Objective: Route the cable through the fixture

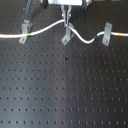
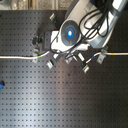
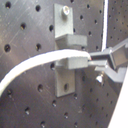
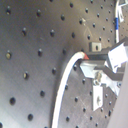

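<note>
One hand (image 1: 67, 21) pinching the cable (image 1: 45, 29), just above the fixture (image 1: 66, 36), black perforated table (image 1: 64, 90)

Frontal, overhead, two close wrist views

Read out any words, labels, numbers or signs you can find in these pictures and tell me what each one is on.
None: no view shows readable text.
The cable carries only coloured bands, no lettering.
The fixture, the two slanted clips and the perforated board are unmarked.
The glowing blue spot on the robot arm in the second exterior view is a light, not a sign.
</note>
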### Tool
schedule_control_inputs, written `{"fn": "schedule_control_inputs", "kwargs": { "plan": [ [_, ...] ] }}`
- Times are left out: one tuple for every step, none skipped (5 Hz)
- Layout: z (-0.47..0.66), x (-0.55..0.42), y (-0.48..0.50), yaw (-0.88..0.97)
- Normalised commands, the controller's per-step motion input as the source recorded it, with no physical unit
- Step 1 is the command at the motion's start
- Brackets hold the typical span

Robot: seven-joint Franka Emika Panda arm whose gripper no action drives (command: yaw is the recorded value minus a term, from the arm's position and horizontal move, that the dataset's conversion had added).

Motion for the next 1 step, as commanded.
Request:
{"fn": "schedule_control_inputs", "kwargs": {
  "plan": [
    [-0.27, -0.106, 0.041, 0.00]
  ]
}}
